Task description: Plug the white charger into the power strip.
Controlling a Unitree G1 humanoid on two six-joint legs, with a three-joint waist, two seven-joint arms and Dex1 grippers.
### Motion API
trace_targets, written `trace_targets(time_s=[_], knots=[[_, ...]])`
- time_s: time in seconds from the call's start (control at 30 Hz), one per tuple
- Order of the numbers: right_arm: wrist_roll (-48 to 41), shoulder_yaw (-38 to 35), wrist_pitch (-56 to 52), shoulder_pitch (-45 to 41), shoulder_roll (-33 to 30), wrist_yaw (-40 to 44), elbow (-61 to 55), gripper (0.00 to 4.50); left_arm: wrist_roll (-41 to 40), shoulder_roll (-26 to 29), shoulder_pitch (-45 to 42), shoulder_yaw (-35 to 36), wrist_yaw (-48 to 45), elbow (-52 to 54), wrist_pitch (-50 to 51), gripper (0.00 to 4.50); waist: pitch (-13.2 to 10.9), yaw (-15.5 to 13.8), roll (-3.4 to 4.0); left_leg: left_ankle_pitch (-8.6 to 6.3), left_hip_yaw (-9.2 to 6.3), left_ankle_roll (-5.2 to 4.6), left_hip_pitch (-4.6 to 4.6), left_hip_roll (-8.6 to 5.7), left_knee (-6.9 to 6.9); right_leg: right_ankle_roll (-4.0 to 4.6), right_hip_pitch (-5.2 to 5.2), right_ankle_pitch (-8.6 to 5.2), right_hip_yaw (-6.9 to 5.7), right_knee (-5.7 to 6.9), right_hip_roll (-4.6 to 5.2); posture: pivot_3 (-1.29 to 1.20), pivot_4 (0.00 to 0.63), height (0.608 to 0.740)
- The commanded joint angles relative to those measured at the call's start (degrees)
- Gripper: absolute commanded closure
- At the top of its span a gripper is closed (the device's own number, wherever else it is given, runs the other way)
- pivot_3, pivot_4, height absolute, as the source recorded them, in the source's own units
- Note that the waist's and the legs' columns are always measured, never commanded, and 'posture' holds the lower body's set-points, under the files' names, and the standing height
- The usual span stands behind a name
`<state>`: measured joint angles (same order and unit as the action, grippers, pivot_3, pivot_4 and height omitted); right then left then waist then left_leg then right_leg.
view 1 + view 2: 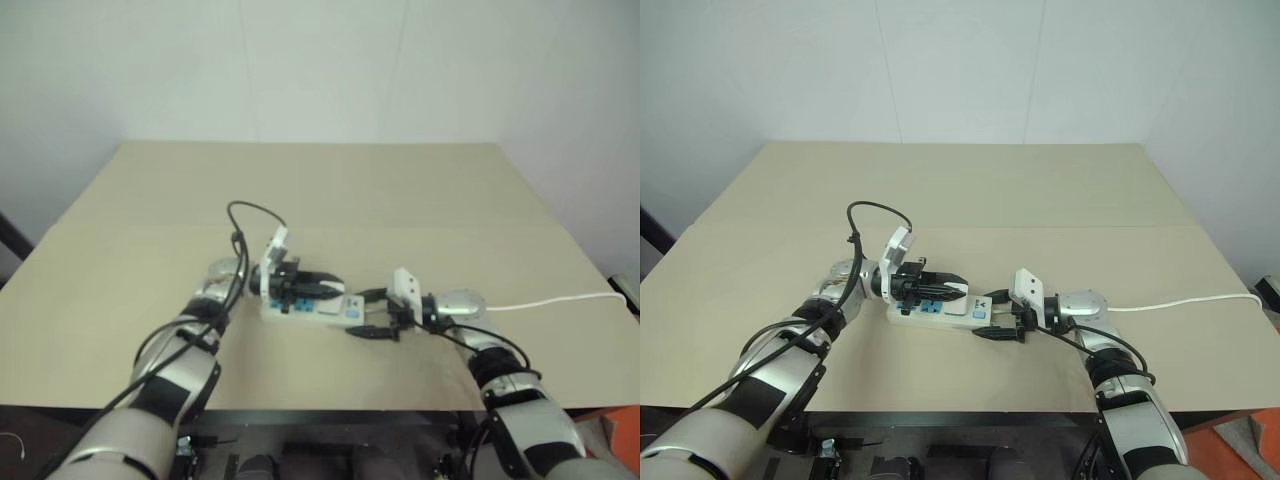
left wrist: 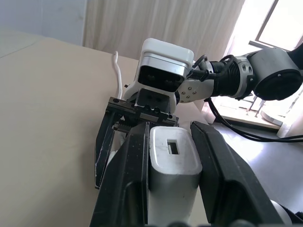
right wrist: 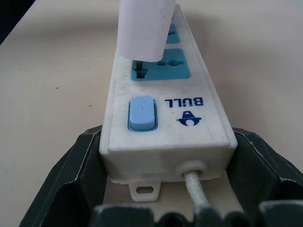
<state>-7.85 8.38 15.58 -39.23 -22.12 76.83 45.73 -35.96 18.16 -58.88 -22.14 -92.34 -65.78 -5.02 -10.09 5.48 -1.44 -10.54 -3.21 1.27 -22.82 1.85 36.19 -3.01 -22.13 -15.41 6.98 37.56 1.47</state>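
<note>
Between the left claw's (image 2: 170,175) clamped fingers, white charger (image 2: 173,161), prongs at power strip (image 3: 165,118) gripped endwise by right claw (image 3: 165,189).

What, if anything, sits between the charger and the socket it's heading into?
Nothing visible. The white charger, held in the left hand, stands over the blue socket nearest the switch, its prong at the slot. The right hand clamps the power strip at its cable end.

You face a plain beige bench (image 1: 970,190) set against a white wall. Near its front edge, about midway across, the white power strip (image 1: 940,315) lies flat on it, its thin white cable (image 1: 1180,303) trailing along the surface toward your right
</note>
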Motion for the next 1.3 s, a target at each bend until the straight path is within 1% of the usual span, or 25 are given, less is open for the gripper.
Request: trace_targets(time_s=[0.03,0.17,0.4,0.73,0.87,1.23,1.3], knots=[[2.7,2.3,-1.5,2.3,-0.5,0.7,1.0,1.1,2.3,-0.2,-1.3,0.7,-0.2,-1.5,-1.3,3.43,0.0,0.0,0.0,0.0,0.0,0.0,0.0,0.0,0.0,0.0,0.0,0.0,0.0,0.0,0.0,0.0,0.15,0.74],[2.6,2.4,-1.8,2.8,-0.6,0.8,0.4,1.1,4.1,-0.1,-1.4,0.1,-0.2,-2.0,-1.9,3.43,0.0,0.0,0.0,0.0,0.0,0.0,0.0,0.0,0.0,0.0,0.0,0.0,0.0,0.0,0.0,0.0,0.15,0.74],[2.5,2.6,-2.2,3.7,-0.5,0.9,-0.8,1.1,6.3,-1.2,-0.8,1.3,-0.2,-3.4,-3.2,3.43,0.1,0.0,-0.03,0.0,0.0,0.0,0.0,0.0,-0.08,0.0,0.0,-0.01,0.0,-0.05,0.0,0.0,0.15,0.74],[2.3,2.4,-2.3,4.1,-1.1,1.2,-1.6,1.1,7.2,1.4,2.0,-2.8,-0.2,-2.5,-4.9,3.43,0.4,0.0,-0.03,0.0,0.0,0.0,0.01,0.0,-0.08,0.0,0.0,-0.01,0.01,-0.05,0.0,0.0,0.15,0.74],[2.2,2.4,-2.1,4.3,-1.1,1.2,-1.8,1.1,7.8,3.1,2.8,-6.0,-0.2,-2.2,-6.1,3.43,0.5,0.0,0.0,0.0,0.0,0.0,0.02,0.01,-0.08,0.0,0.0,-0.01,0.01,-0.04,0.0,0.0,0.15,0.74],[2.0,2.5,-1.8,4.7,-1.0,1.0,-2.4,1.1,13.8,3.1,3.8,-7.8,-0.2,-5.5,-14.2,3.43,0.9,-0.1,0.04,0.0,0.01,0.0,0.21,0.0,-0.09,0.02,0.16,-0.04,0.03,-0.02,-0.01,0.0,0.15,0.74],[2.1,2.6,-1.9,4.8,-1.1,0.9,-2.5,1.1,14.1,2.6,3.7,-6.5,-0.2,-6.1,-12.7,3.43,0.9,0.0,0.04,0.0,0.02,0.0,0.29,0.0,-0.09,0.02,0.23,-0.04,0.04,-0.01,-0.01,0.0,0.15,0.74]])
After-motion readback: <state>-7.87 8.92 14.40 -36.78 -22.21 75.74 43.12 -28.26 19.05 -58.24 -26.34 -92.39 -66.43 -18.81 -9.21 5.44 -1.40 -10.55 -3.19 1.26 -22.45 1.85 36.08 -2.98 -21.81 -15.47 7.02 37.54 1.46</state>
